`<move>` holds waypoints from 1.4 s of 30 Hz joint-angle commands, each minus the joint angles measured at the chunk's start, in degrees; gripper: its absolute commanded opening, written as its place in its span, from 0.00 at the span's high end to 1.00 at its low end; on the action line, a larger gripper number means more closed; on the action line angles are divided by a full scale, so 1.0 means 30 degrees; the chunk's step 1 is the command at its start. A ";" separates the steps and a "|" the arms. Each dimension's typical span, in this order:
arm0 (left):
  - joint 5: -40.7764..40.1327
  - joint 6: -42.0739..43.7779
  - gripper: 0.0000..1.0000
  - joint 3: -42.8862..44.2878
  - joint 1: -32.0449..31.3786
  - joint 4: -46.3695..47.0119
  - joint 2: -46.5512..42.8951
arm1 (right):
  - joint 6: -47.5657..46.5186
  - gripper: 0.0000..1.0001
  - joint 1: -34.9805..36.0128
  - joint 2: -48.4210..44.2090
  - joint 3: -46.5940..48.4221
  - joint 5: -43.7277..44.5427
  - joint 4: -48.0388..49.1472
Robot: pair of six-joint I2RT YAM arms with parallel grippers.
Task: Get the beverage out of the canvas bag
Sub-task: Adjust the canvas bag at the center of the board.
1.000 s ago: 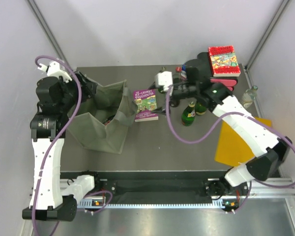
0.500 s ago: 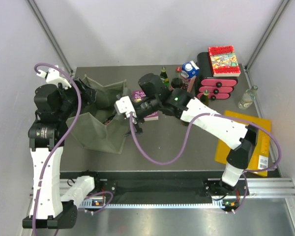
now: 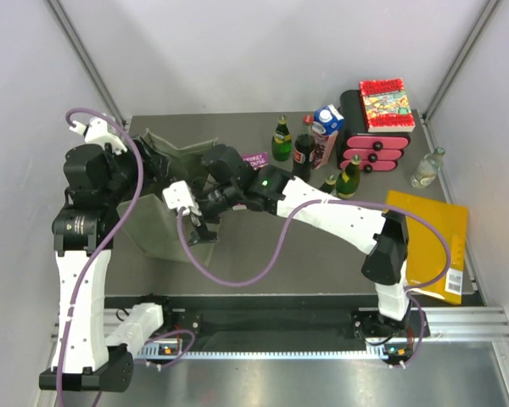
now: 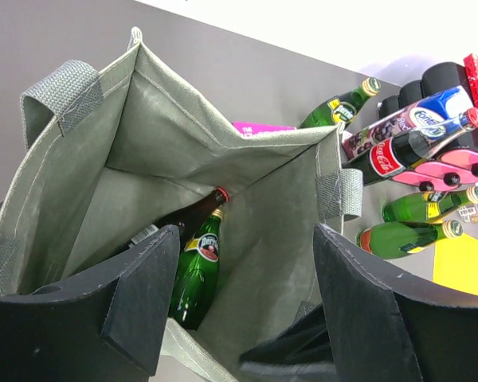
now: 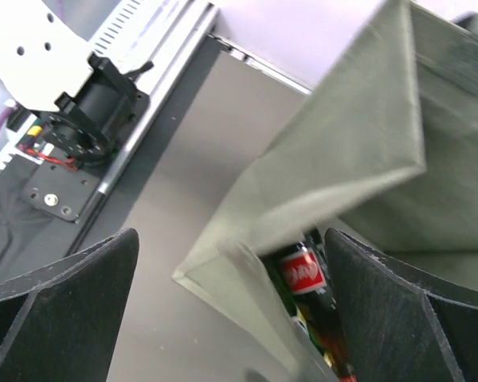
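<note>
The olive canvas bag stands open at the table's left. In the left wrist view the canvas bag holds a beverage, a green Perrier bottle, beside a dark cola bottle with a red cap. My left gripper hangs open over the bag's mouth, at its far left rim. My right gripper is open at the bag's near right corner, the rim between its fingers. The cola bottle's red label shows just inside.
At the back stand a green bottle, a cola bottle, a carton and a pink drawer box with a book on top. More bottles stand nearby. A purple book and a yellow envelope lie flat.
My right arm has swung left from the bottles at the back right, across the purple book, to the bag's near corner. The left arm has barely moved.
</note>
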 commanded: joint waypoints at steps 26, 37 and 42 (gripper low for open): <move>-0.0327 0.0814 0.29 -0.1568 -0.0012 -0.1356 0.1284 | -0.3106 0.71 0.2019 -0.0959 -0.4681 -0.1705 0.1773; -0.0151 0.1165 0.29 -0.2155 -0.0012 -0.2761 0.1343 | -0.3075 0.70 0.2136 -0.0549 -0.5355 -0.1734 0.3269; 0.1048 0.0581 0.30 -0.3119 -0.0012 -0.3026 0.1460 | -0.3456 0.68 0.2136 -0.0548 -0.5735 -0.2056 0.2891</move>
